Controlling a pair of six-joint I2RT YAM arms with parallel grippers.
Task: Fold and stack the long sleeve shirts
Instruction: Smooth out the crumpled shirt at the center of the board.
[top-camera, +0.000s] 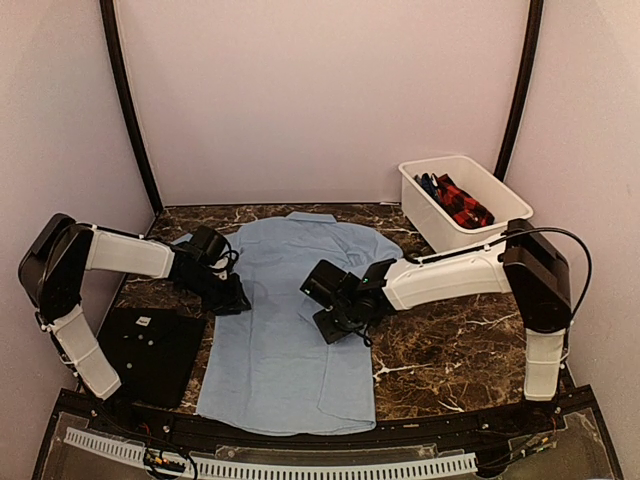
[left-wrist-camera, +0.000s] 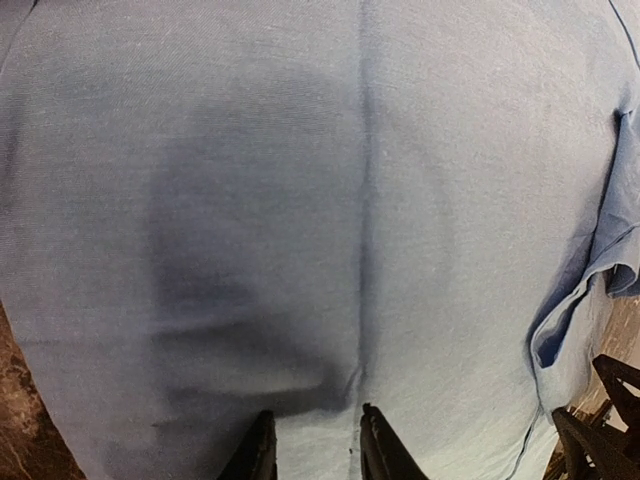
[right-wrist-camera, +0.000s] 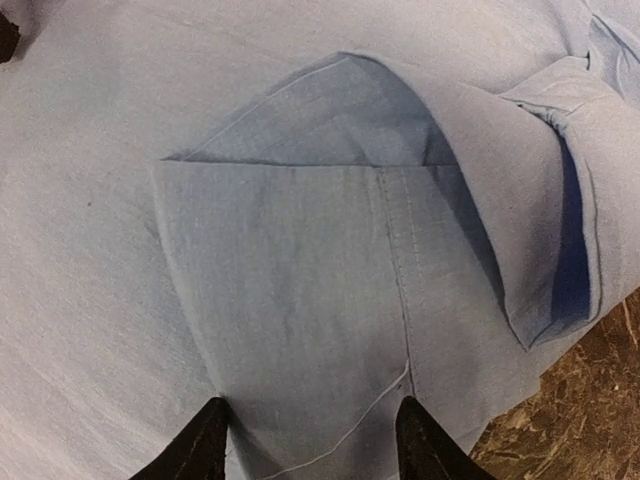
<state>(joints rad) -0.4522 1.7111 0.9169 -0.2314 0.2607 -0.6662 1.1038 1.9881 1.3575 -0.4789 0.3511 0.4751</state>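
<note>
The plain light-blue shirt (top-camera: 285, 320) lies flat in the middle of the table, collar at the far end. My left gripper (top-camera: 228, 292) is at the shirt's left edge. In the left wrist view it (left-wrist-camera: 315, 435) is open, with its fingertips low over smooth cloth (left-wrist-camera: 300, 200) beside a seam. My right gripper (top-camera: 335, 322) is over the shirt's right half. In the right wrist view it (right-wrist-camera: 312, 430) is part open over a folded-in sleeve (right-wrist-camera: 330, 260), and holds nothing. A red-black checked shirt (top-camera: 462, 203) and a dark blue one (top-camera: 427, 184) lie in the bin.
A white bin (top-camera: 425, 215) stands at the back right. A folded black garment lies at the front left, next to the shirt's hem. Bare marble table (top-camera: 450, 350) shows to the right of the shirt and in the right wrist view (right-wrist-camera: 590, 420).
</note>
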